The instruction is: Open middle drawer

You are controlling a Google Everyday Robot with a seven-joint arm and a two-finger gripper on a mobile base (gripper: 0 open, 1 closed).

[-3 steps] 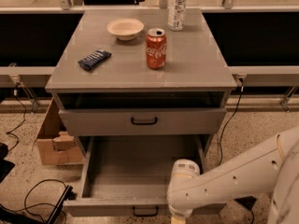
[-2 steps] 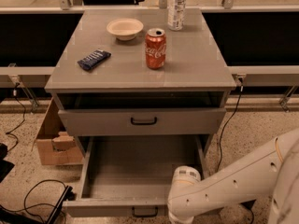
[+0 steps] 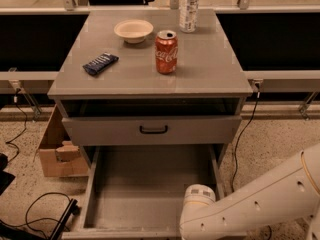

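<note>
In the camera view, the one landmark is the upper drawer, the taller-fronted one with the black handle, set just under the top of the bench. Directly below it and drawn out toward the camera is the middle drawer, its plain grey inside bare and fully on show. Its front edge now lies right at the lower edge of the picture, and its own handle has dropped out of sight. A second ago that front sat a little higher, with the handle still showing, so the drawer has come out a little further. Below and to the right of the upper drawer, the white arm has sunk slightly, its round wrist over the open drawer's front right corner. The gripper hangs beneath that wrist, hidden past the lower edge. It is partly open, but whether it has hold of anything cannot be told. Above the upper drawer, the cola can, bowl, bottle and blue packet have not stirred. To my eye the drawer is as good as fully open, and only letting go and drawing back seem to remain.
</note>
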